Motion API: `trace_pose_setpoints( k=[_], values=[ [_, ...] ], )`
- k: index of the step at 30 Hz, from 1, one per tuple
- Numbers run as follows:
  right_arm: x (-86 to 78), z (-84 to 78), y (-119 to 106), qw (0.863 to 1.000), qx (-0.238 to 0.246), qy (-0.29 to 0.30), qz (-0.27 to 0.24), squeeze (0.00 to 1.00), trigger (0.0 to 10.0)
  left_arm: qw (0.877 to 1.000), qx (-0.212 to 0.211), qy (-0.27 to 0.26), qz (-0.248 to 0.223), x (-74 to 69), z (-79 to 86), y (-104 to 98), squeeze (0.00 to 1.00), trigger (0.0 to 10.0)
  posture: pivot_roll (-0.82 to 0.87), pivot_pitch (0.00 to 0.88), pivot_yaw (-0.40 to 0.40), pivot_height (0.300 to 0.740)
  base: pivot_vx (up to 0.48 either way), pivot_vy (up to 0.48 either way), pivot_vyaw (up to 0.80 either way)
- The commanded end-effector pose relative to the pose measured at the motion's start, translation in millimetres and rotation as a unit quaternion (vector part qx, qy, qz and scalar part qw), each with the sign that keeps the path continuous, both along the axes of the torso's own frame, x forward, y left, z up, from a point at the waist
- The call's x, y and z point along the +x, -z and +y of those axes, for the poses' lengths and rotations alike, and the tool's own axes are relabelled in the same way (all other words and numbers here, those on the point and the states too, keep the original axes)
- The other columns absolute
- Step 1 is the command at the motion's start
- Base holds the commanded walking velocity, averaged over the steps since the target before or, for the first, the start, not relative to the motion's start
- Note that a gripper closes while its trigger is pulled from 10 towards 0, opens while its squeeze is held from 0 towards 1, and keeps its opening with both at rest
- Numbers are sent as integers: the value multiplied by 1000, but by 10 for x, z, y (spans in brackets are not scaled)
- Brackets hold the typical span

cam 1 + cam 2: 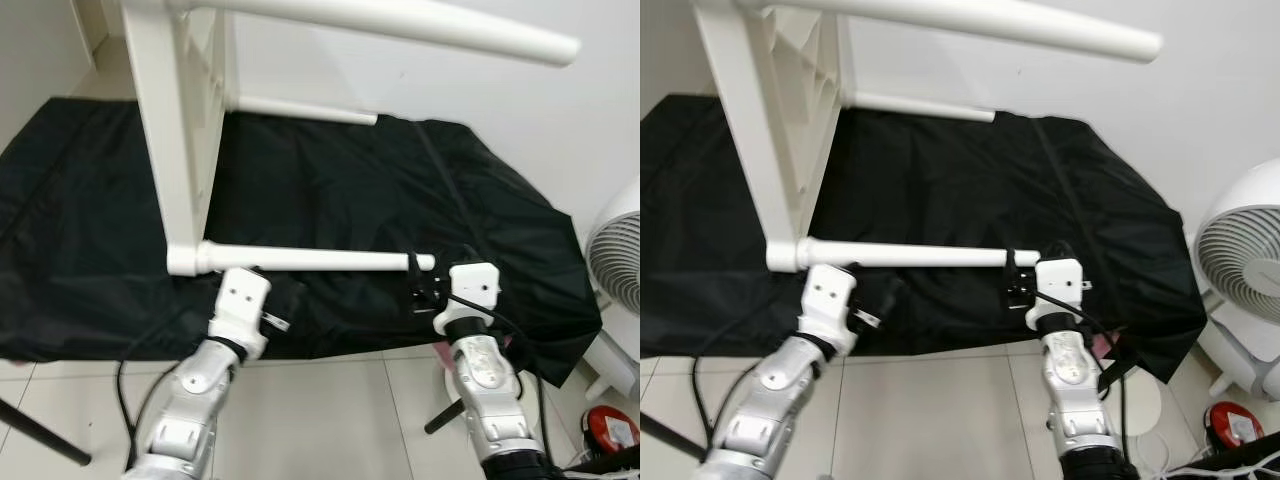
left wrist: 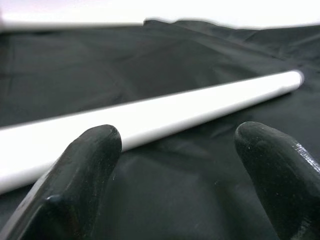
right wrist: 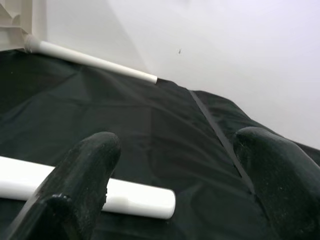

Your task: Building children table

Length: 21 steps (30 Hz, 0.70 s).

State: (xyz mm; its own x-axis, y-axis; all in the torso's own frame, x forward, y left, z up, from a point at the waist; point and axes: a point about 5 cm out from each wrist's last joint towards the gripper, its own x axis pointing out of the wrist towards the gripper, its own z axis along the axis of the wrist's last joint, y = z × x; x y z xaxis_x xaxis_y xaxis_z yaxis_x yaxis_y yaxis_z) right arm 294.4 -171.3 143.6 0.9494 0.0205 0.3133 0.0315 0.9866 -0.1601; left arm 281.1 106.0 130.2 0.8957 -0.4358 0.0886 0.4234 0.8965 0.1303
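Note:
A white children's table [image 1: 175, 130] lies on its side on a black cloth [image 1: 330, 180], its round legs pointing right. The lowest leg [image 1: 320, 261] runs level just above the cloth's front edge. My left gripper [image 2: 177, 135] is open just in front of that leg [image 2: 165, 112], near where it joins the table. My right gripper [image 3: 175, 140] is open at the leg's free tip [image 3: 140, 199], which lies just beyond one finger [image 3: 85, 165]. In the eye views its black fingers [image 1: 425, 285] sit against the tip. The far leg [image 3: 90, 61] lies by the wall.
The top leg [image 1: 400, 22] juts out overhead to the right. A white fan [image 1: 615, 260] stands at the right, with a red object [image 1: 612, 428] on the floor below it. A black stand leg [image 1: 40, 435] crosses the tiled floor [image 1: 320, 410] at the lower left.

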Motion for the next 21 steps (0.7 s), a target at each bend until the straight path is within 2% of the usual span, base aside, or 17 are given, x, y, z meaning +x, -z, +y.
trace_pose_setpoints(
  k=[1, 4, 13, 21],
  values=[
    [1, 1, 22, 1000, -4, 0, 6, 0, 10000, 1000, 8, -7, 8, 7, 34, 46, 0, 10000, 128, 95, -89, 740, 0, 0, 0],
    [8, 10, 22, 1000, -4, -3, 6, 0, 10000, 1000, -10, -16, 12, 29, 32, 32, 0, 10000, 128, 95, -89, 740, 0, 0, 0],
    [25, 26, 21, 1000, -19, -11, 10, 0, 10000, 1000, -8, -28, 0, 36, 24, 4, 0, 10000, 126, 88, -91, 740, 0, 0, 0],
    [38, 36, 18, 1000, -22, -13, 11, 0, 10000, 999, -11, -33, -2, 51, 15, 3, 0, 10000, 123, 77, -94, 740, 0, 0, 791]
  ],
)
